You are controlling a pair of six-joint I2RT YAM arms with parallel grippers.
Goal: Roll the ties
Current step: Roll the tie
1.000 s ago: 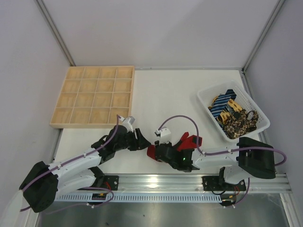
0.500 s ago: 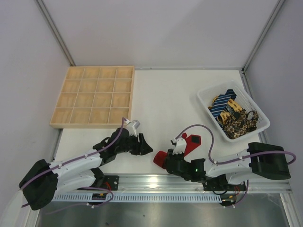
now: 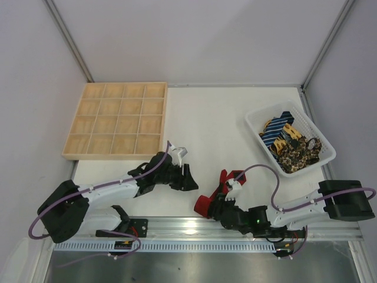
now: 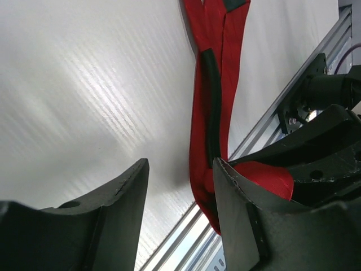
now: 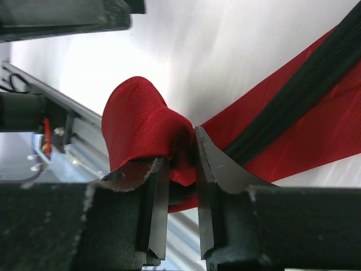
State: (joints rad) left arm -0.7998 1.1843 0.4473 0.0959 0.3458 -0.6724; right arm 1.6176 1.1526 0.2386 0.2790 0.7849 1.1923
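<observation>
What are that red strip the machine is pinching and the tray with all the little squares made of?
The long red necktie looks like woven fabric, perhaps satin or polyester: it shows a fine weave and soft sheen, and bunches into a fold where the right tool pinches it. The pale gridded compartment tray looks like unfinished light wood, matte, with a faint grain; which wood is not clear.

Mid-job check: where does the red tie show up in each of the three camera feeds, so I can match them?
Top external: the red tie lies near the front rail, at the right hand.
Left wrist: it runs down from the top centre, right of the open left hand.
Right wrist: a bunched fold is pinched in the right hand.
Shared landmark: the metal rail beside the tie.
</observation>
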